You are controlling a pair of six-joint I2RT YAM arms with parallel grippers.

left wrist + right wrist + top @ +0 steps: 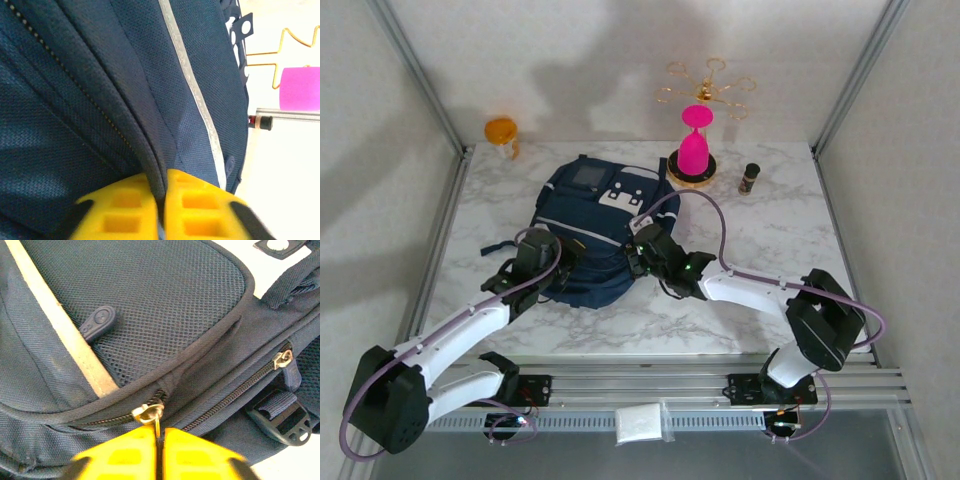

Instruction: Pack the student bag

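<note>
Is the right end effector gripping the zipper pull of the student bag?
Yes: the right end effector has its yellow fingers pressed together on the metal zipper pull of the student bag.

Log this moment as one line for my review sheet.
student bag: lying on table | left gripper: jaws shut on bag's piped seam | right gripper: jaws shut on zipper pull

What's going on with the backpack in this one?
Both arms are on the student bag, which lies flat on the marble table. The left gripper pinches a raised ridge of its navy fabric. The right gripper is closed on a metal zipper pull beside the mesh pocket.
</note>
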